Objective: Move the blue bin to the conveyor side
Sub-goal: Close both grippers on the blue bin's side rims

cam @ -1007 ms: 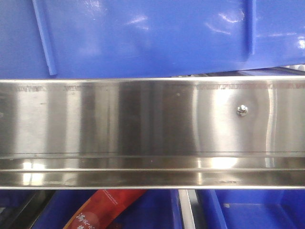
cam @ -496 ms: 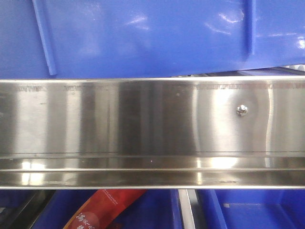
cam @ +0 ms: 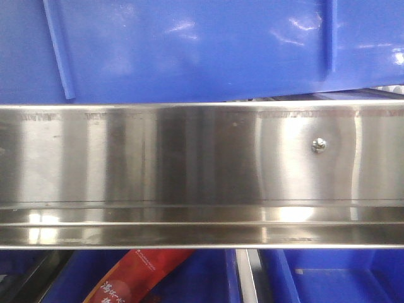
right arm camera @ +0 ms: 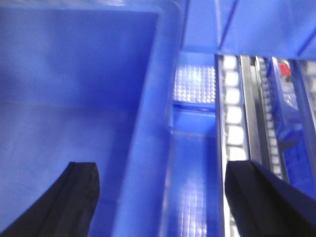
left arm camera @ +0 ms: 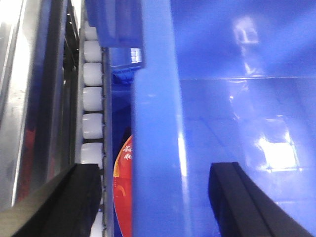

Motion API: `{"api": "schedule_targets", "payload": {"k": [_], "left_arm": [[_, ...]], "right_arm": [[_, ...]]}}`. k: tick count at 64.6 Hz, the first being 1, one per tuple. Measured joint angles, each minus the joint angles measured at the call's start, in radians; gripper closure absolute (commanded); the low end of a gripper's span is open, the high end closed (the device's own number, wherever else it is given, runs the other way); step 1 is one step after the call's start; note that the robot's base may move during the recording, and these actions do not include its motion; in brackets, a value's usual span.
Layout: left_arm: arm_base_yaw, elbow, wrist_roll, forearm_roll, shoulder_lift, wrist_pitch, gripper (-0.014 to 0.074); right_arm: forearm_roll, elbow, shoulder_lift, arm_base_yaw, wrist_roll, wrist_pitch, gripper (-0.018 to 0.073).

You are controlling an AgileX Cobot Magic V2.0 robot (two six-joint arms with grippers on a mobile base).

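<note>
Left wrist view: the left end effector (left arm camera: 153, 202) straddles a side wall of the blue bin (left arm camera: 155, 98), fingers apart and apparently not touching it. The right end effector (right arm camera: 170, 202) straddles another wall, also apart. From the front, the bin shows above a steel rail (cam: 189, 164).

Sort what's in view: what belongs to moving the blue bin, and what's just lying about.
Job: blue bin; left gripper and right gripper, each open astride a bin wall.
Lying about: steel rail, its screw, red packet, small shelf bins, white rollers.
</note>
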Motion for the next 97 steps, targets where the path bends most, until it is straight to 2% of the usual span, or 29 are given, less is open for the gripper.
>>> {"api": "schedule_targets", "payload": {"k": [21, 97], "left_arm": [[0.0, 0.0, 0.0, 0.0, 0.0, 0.002, 0.023], [0.0, 0.0, 0.0, 0.0, 0.0, 0.002, 0.023]], "right_arm": [[0.0, 0.077, -0.029, 0.0, 0.005, 0.0, 0.0146], [0.024, 0.081, -0.024, 0.0, 0.006, 0.0, 0.0146]]}}
